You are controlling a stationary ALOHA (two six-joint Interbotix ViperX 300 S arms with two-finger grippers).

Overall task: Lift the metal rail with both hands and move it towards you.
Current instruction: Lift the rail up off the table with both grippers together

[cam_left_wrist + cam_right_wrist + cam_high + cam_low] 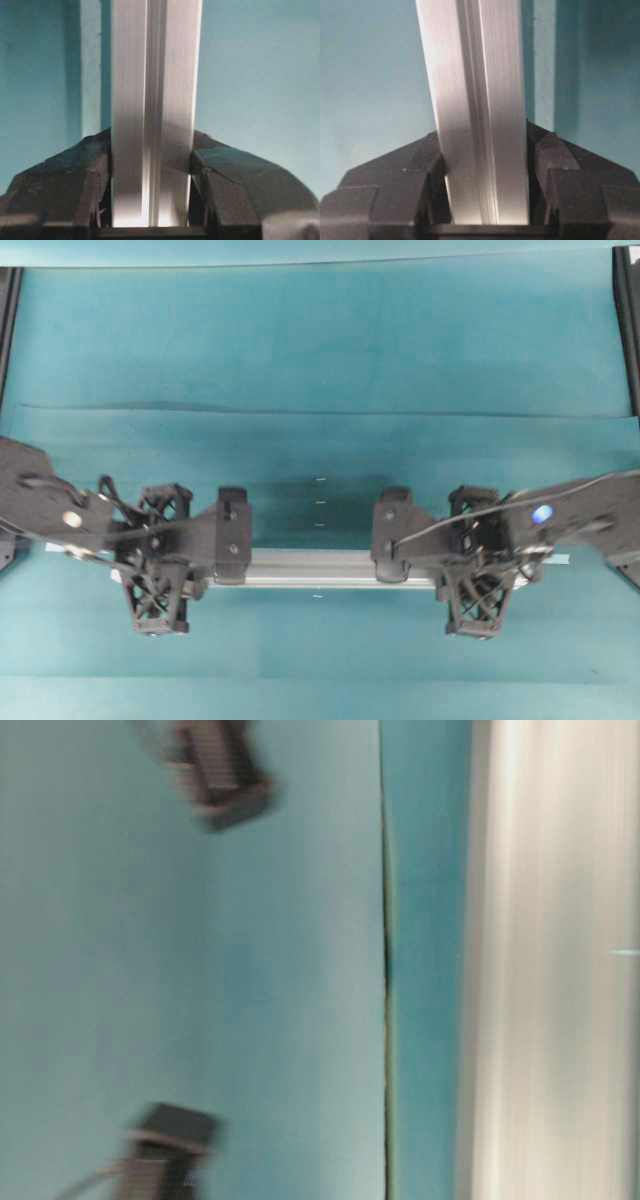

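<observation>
- Now gripped at two spots: metal rail (310, 568) held crosswise just above teal cloth (320, 350), long axis left to right in overhead view, near lower middle of table.
- Left gripper (231, 565) clamped across rail toward its left end; right gripper (391, 565) likewise toward right end. Bare stretch of rail showing between them.
- Left wrist view: rail (155, 115) running straight away from camera, black fingers (65, 190) pressed to both flanks, no gap seen. Right wrist view: same, rail (477, 115) wedged between fingers (580, 180).
- Both arms about equally far from rail's middle; neither clearly nearer.
- Pale tape strip (555, 560) parallel to rail, just behind it, poking out past right arm.
- Rail: brushed silver aluminium, lengthwise grooves, hard and smooth. Likely slippery under plastic pads.
- Gripper bodies: matte black, lattice frames, cables trailing.
- Judgement: next keep the lift level, then pull toward lower edge of overhead view; uneven rise between arms would tilt or twist bar.
- Table-level view blurred; little readable.
</observation>
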